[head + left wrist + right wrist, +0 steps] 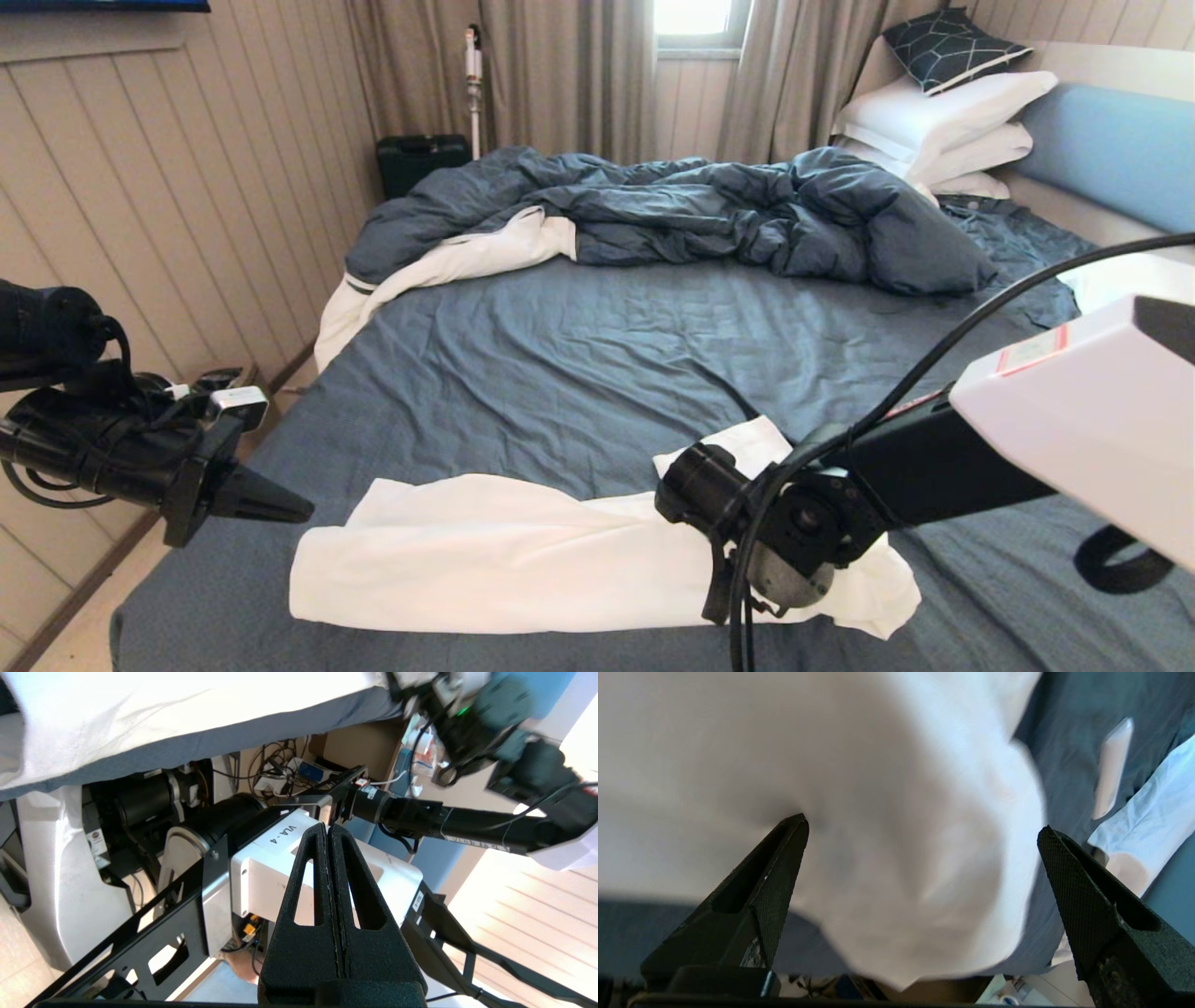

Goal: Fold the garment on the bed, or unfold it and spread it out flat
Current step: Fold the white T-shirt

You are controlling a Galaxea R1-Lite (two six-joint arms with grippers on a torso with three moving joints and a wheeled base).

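Garment (523,560) bunched near bed (579,364) edge | right tool (920,830) wide open, empty | left tool (329,830) closed, empty

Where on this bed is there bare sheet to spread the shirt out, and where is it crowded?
Bare sheet on the bed lies between the white T-shirt at the near edge and the rumpled duvet behind. Crowded: the pillows at the headboard, and the shirt's right end, where the open right gripper hangs.
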